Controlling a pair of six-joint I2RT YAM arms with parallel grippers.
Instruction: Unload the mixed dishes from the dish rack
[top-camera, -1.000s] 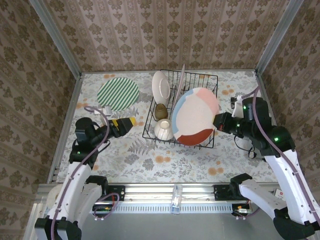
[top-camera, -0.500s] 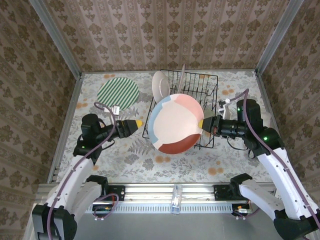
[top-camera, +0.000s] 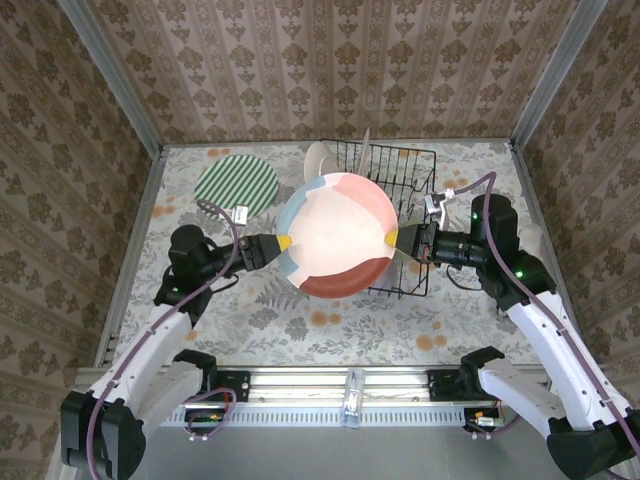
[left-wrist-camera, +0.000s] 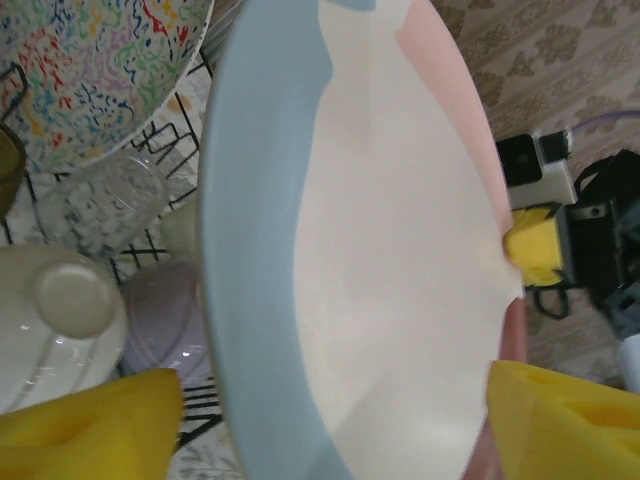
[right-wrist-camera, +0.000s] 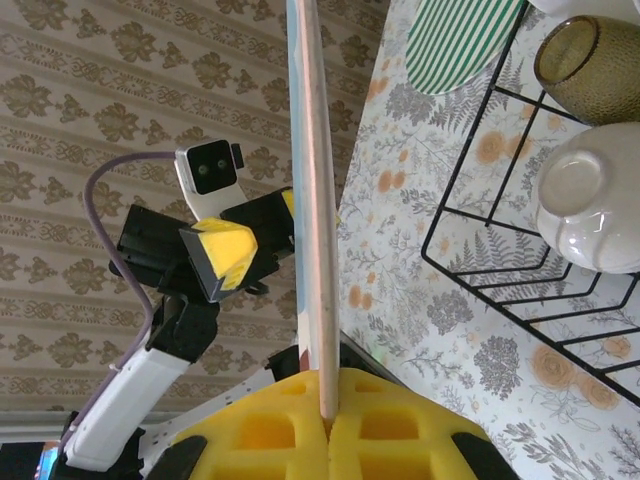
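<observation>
A large plate with blue, pink, cream and red-brown patches hangs above the table, in front of the black dish rack. My right gripper is shut on its right rim; the right wrist view shows the plate edge-on, pinched between the yellow pads. My left gripper is at the plate's left rim. Its jaws stand open, one pad on each side of the plate. Still in the rack are a white plate, a clear glass, a cream bowl, a lilac bowl and an amber cup.
A green-striped plate lies flat on the floral tablecloth at the back left. A dish with coloured squiggles leans in the rack. Patterned walls close in the table on three sides.
My right gripper has carried the large plate out of the rack and to the left. My left gripper has moved right to the plate's left rim, and its jaws have narrowed.
</observation>
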